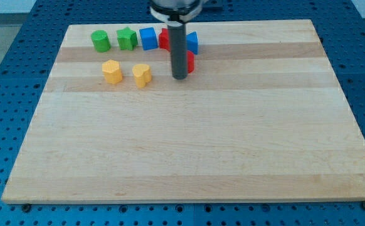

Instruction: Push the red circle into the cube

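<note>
My rod comes down from the view's top and my tip (180, 76) rests on the wooden board (189, 144). A red block (190, 61), likely the red circle, shows only as a sliver just right of the rod, touching or nearly touching it. A blue cube (148, 39) stands up and to the left of my tip. Another red block (164, 39) peeks out between the blue cube and the rod. A second blue block (192, 42) shows right of the rod, above the red sliver; its shape is partly hidden.
A green cylinder (100, 41) and a green star-like block (126, 39) stand left of the blue cube. Two yellow blocks (112, 71) (142, 75) sit below them, left of my tip. A blue perforated table (7, 125) surrounds the board.
</note>
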